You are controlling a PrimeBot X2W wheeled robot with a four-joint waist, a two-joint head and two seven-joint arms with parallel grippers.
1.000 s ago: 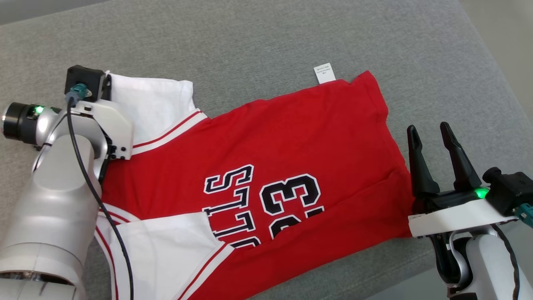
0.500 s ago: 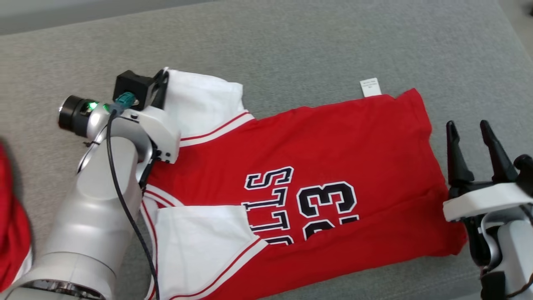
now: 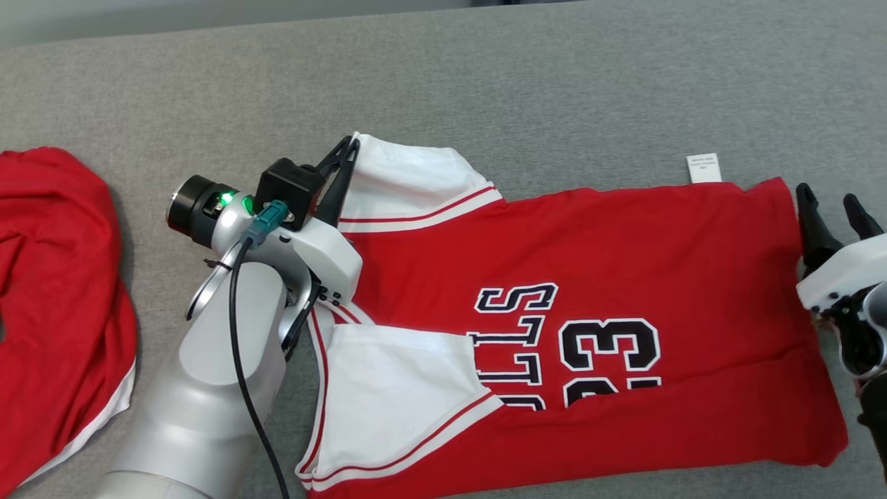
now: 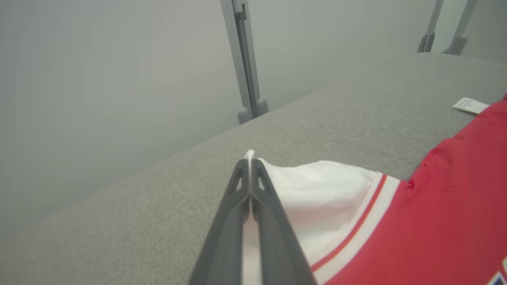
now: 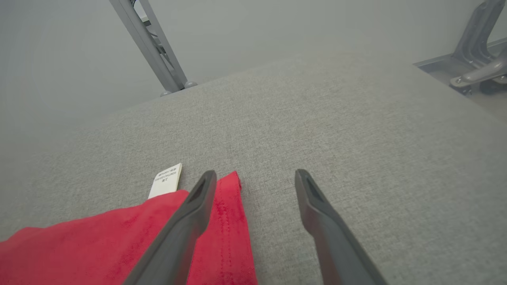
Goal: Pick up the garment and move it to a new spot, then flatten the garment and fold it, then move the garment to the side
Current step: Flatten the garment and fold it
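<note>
Bright, even light; soft shadows; sharp focus

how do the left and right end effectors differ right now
The left end effector is shut, pinching the white sleeve of the red jersey; the right end effector is open and holds nothing. The left sits at the sleeve end, the right at the hem end, one finger above the red edge. Both have two long dark fingers.

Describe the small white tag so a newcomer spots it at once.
On the grey padded surface lies a red jersey numbered 23. At its far edge, near the right pincer, a white tag sticks out. Unlike the white sleeves, it is a tiny printed rectangle without stripes.
</note>
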